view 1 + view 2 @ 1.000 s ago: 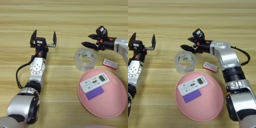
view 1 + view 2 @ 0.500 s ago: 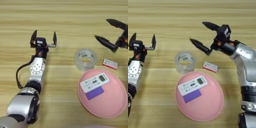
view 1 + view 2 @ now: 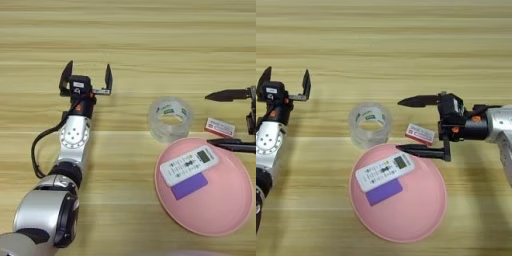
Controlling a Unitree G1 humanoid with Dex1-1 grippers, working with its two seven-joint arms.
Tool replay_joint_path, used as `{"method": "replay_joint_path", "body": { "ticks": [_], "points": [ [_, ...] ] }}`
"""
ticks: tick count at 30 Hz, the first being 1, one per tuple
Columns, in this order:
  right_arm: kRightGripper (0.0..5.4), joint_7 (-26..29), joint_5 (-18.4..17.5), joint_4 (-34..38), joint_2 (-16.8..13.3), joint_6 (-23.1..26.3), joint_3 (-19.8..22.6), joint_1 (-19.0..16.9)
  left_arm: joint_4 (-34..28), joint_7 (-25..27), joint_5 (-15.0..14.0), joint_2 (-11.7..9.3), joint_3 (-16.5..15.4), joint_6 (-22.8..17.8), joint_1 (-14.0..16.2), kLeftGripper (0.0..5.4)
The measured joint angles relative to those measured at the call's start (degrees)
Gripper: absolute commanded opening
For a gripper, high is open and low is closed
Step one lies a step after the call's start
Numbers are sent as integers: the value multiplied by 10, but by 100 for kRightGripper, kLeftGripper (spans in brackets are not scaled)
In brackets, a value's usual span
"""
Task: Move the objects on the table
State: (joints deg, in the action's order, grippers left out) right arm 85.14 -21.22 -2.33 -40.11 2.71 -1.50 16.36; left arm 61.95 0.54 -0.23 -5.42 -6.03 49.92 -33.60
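Note:
A clear tape roll (image 3: 370, 124) stands on the table (image 3: 381, 45) just behind the pink plate (image 3: 421, 215). A white remote with a green screen (image 3: 384, 171) lies in that plate beside a purple card (image 3: 384, 191). The small white-and-red box (image 3: 420, 134) lies flat to the right of the tape roll. My right gripper (image 3: 406, 125) is open wide, with one finger behind the box and the other in front of it, over the plate's rim. My left gripper (image 3: 86, 79) stands open at the left, holding nothing.
The pink plate takes up the near right of the table. A black cable (image 3: 40, 150) loops beside my left forearm.
My right gripper has opened wide and swung from beside the tape roll to straddle the white-and-red box. The left arm has stayed still.

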Motion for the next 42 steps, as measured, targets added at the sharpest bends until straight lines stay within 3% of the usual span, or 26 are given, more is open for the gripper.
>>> {"method": "replay_joint_path", "body": {
  "ticks": [8,17,31,42],
  "points": [
    [539,8,117,-58,-12,-50,-106,13,0,7,-1,-1,-5,0,0,540],
    [539,-31,190,-144,1,-117,-150,57,0,11,-1,-2,-6,0,0,540],
    [539,-31,216,-167,-1,-149,-174,70,0,10,0,-2,-6,0,0,540],
    [539,-24,211,-153,-4,-157,-172,70,0,9,-1,-1,-6,0,0,540]
  ]
}}
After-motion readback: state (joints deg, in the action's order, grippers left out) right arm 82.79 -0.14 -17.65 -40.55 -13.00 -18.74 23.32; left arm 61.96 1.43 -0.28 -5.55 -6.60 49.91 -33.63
